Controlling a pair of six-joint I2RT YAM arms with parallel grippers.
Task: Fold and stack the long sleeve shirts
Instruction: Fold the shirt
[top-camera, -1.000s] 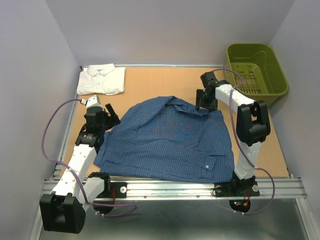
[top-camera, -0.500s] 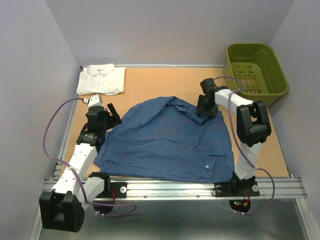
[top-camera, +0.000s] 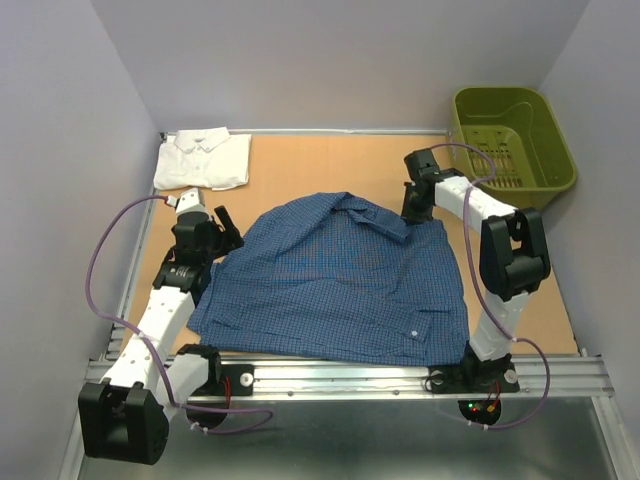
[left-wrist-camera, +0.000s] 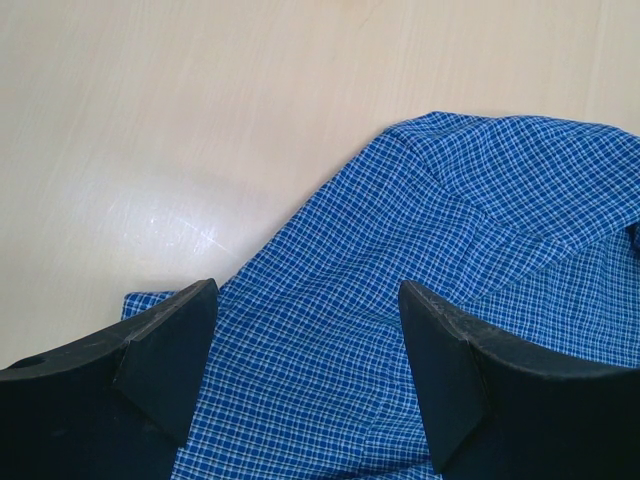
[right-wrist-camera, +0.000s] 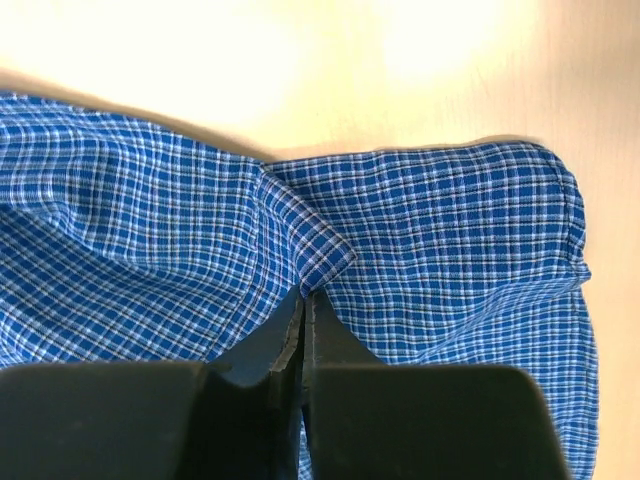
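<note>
Tan table (top-camera: 330, 160) boxed in by pale grey walls. At the far left corner, a white shirt (top-camera: 203, 160), folded up already and lying flat. Just nearer, the left gripper (left-wrist-camera: 305, 330), wide open and holding nothing, hanging low over the left edge of the blue shirt (top-camera: 335, 280), arm bent and reaching forward from its base. In the middle of the table, that blue shirt spread out, a sleeve at the far side, not folded yet. At its far right corner, the right gripper (right-wrist-camera: 304, 300), squeezed shut, with a small fold of blue cloth pinched at its tips, by the look of it. Arm stretched far out, wrist tipped down onto the cloth. At the far right, a green basket (top-camera: 510, 130).

Step in hand, most likely: grabbing the blue shirt to start its first fold. Next move probably calls for lifting the pinched corner with the right gripper alone, up and toward the far side. After folding, onto the white shirt to make the stack.
</note>
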